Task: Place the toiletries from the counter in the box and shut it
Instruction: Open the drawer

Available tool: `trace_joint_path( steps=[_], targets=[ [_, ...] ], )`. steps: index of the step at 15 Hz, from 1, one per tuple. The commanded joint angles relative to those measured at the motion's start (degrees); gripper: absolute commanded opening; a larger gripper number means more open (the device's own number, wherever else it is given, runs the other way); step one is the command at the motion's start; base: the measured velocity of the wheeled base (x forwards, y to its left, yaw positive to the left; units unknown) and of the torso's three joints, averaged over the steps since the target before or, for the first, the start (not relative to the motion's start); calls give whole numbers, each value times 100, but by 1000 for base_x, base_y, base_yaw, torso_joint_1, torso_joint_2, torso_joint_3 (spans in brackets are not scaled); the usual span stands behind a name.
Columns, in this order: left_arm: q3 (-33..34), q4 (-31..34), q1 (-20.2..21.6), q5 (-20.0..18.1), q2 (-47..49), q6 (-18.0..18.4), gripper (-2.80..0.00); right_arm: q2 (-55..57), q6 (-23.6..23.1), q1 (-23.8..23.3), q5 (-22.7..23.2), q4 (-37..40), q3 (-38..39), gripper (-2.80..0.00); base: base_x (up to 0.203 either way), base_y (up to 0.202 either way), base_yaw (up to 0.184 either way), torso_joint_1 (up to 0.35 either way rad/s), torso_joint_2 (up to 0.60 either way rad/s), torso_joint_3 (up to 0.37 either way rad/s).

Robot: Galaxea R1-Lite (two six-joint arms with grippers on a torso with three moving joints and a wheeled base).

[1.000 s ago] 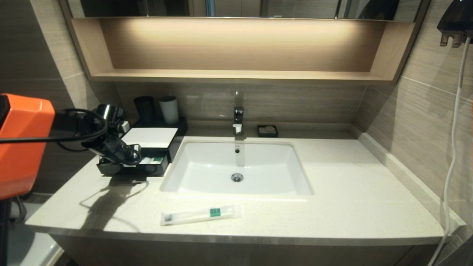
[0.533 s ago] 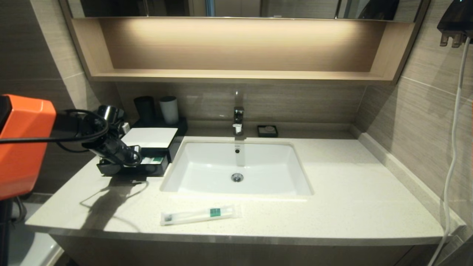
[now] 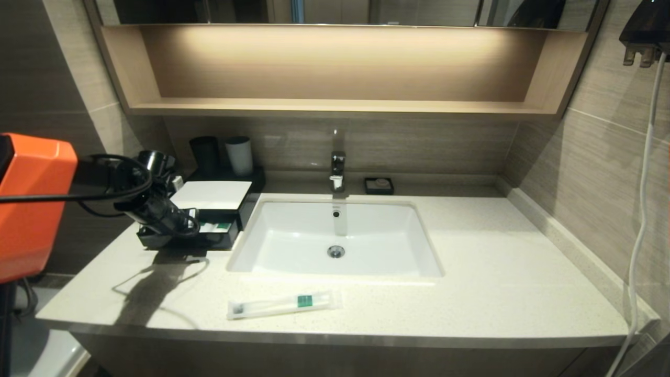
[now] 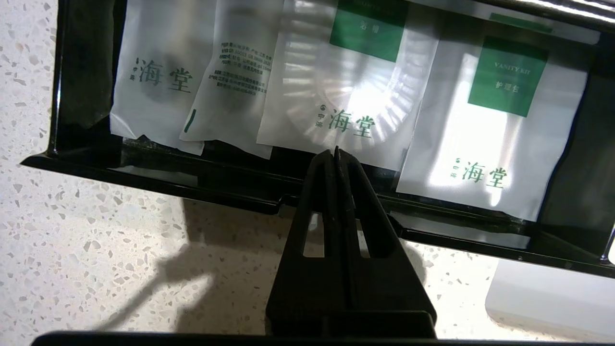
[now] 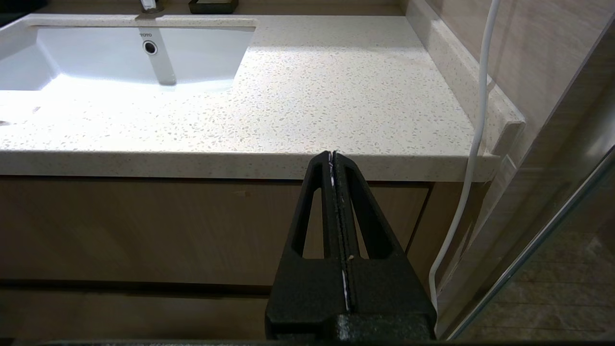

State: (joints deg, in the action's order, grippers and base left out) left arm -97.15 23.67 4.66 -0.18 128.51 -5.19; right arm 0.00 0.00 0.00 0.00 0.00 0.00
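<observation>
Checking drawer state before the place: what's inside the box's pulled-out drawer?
The box has its drawer open, holding several white sachets, two with green labels. The left hand, shut, hangs at its front edge. What's under the sachets, or further in beneath the top panel, is hidden.

"海堂" on white sachets, "VANITY KIT" on green label, "TOTO" on basin

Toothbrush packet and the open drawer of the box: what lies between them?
In the head view, only bare counter with the arm's shadow lies between the toothbrush packet and the drawer.
</observation>
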Motion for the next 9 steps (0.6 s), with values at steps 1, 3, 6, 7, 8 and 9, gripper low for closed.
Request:
trace_joint_path(
  steps=[1, 3, 6, 7, 8, 9],
  targets=[
    [15, 36, 0, -8, -40, -8, -280, 0, 0, 0, 0, 0, 0, -280, 0, 0, 0, 0, 0, 0],
    [36, 47, 9, 0, -70, -8, -280, 0, 0, 0, 0, 0, 0, -280, 0, 0, 0, 0, 0, 0],
    [38, 137, 18, 1, -134, 1, -280, 0, 0, 0, 0, 0, 0, -280, 0, 0, 0, 0, 0, 0],
    [46, 152, 18, 1, -160, 1, -280, 0, 0, 0, 0, 0, 0, -280, 0, 0, 0, 0, 0, 0],
    [61, 169, 23, 1, -169, 1, -280, 0, 0, 0, 0, 0, 0, -280, 0, 0, 0, 0, 0, 0],
    [73, 190, 27, 1, -169, 1, -280, 0, 0, 0, 0, 0, 0, -280, 0, 0, 0, 0, 0, 0]
  ],
)
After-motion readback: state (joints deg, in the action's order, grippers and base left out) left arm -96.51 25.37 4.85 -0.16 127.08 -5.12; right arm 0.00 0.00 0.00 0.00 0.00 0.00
